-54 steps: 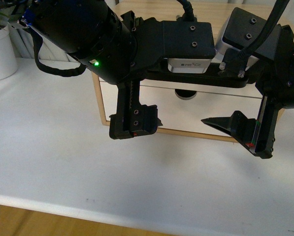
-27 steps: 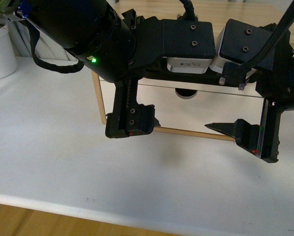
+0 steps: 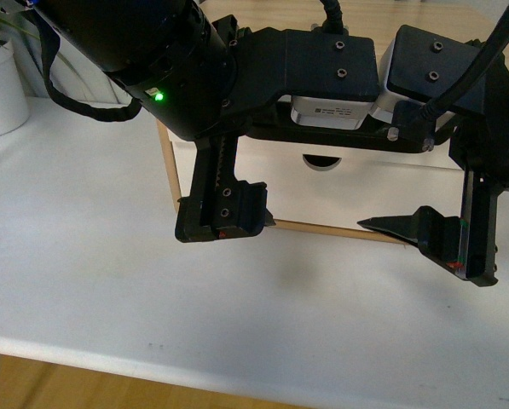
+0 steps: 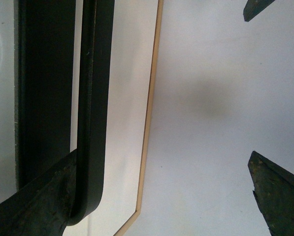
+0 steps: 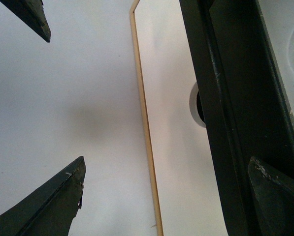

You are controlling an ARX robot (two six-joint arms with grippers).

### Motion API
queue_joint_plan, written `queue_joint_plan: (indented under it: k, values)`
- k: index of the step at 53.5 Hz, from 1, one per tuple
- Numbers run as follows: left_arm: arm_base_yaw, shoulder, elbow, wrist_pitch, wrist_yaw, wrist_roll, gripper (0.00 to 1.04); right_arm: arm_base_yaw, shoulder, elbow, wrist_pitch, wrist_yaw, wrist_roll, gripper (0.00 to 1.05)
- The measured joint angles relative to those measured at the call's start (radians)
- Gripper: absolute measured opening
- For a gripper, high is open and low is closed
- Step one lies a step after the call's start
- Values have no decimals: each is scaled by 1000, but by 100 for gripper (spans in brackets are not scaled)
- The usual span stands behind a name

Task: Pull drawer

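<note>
Spread left pincer (image 4: pixel 161 196) and right pincer (image 5: pixel 161 199) straddle 1 drawer's (image 3: pixel 348 196) handle (image 4: pixel 95 98)

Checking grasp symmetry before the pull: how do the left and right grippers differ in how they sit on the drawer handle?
The left gripper straddles the black handle near its left end; the right gripper straddles it near its right end. In the front view, the right's outer finger shows lower than the left's outer finger. Shared: both are open, one finger each side of the bar, neither closed on it.
</note>
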Motion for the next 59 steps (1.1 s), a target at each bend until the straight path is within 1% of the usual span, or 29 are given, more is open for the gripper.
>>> queue_joint_plan:
  k: [23, 36, 44, 48, 59]
  values:
    - [-32, -68, -51, -128, -24, 16, 99, 11, -96, -42, -171, -60, -43, 96]
    - [-54, -134, -119, -127, -19, 11, 99, 28, -167, -91, -244, -74, -72, 96]
    - [-70, -182, -177, -101, -30, 0, 99, 38, -203, -117, -259, -78, -72, 96]
    - [-74, -195, -204, -50, -53, -5, 99, 37, -209, -122, -246, -78, -64, 96]
    - [-76, -225, -269, 79, -61, -39, 99, 26, -248, -150, -200, -79, -8, 96]
